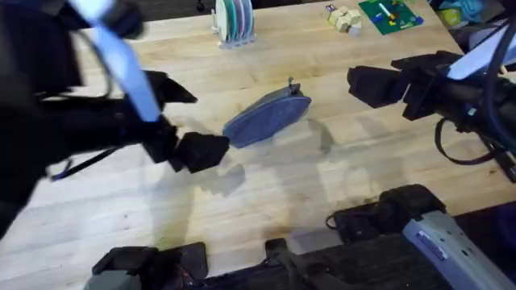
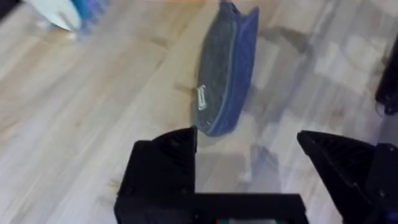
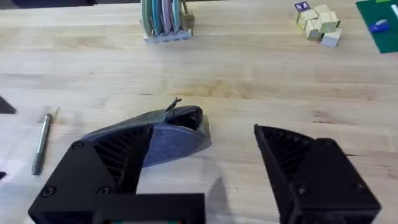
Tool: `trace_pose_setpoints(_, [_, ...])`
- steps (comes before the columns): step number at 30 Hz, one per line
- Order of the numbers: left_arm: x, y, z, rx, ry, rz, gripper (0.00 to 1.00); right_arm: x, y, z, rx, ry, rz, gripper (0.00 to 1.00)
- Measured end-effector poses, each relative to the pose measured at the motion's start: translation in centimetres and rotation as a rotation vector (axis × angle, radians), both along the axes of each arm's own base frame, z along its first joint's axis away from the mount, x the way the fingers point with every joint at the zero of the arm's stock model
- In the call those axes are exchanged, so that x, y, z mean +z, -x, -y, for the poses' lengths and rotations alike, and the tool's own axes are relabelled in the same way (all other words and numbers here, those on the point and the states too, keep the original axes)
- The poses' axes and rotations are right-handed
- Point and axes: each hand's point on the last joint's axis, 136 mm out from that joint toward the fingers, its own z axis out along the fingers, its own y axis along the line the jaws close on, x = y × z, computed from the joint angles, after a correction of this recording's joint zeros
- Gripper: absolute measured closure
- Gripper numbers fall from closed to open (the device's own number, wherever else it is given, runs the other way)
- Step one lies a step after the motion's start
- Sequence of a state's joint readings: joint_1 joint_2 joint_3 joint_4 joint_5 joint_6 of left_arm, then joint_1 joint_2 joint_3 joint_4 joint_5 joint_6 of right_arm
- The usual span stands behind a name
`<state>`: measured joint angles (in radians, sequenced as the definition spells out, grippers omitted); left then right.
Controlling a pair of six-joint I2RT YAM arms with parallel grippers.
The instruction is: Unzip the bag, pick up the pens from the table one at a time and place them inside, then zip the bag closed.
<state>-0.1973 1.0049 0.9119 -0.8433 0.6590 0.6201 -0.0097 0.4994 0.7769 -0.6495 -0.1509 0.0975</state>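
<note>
Fingers (image 2: pixel 163 168) spread over perhaps bare table (image 1: pixel 339 169).

A small oval blue-grey fabric bag (image 1: pixel 268 118) lies on its side near the middle of a pale wooden plank table (image 1: pixel 322 193), its long axis running diagonally, with a zipper along its upper edge and a dark pull tab sticking up at the far right end. A small white label is sewn on near its other end, seen from the left wrist. One thin silvery-grey pen (image 3: pixel 41 142) with a darker end lies flat on the table, well apart from the bag.
</note>
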Motion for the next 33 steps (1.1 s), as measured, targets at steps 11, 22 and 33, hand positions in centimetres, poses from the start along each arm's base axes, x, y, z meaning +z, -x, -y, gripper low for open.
trace_pose_setpoints(11, [-5.5,-3.2,3.1,-0.118,-0.044,-0.083,0.006,0.0,0.0,0.0,0.000,0.000,0.000,0.004])
trace_pose_setpoints(22, [-10.0,-3.8,5.0,-0.172,-0.073,-0.183,0.007,0.0,0.0,0.0,0.000,0.000,0.001,0.004])
trace_pose_setpoints(33, [-10.9,-3.8,5.0,-0.173,-0.079,-0.207,0.008,0.2,-0.1,0.0,-0.001,0.000,0.009,0.004])
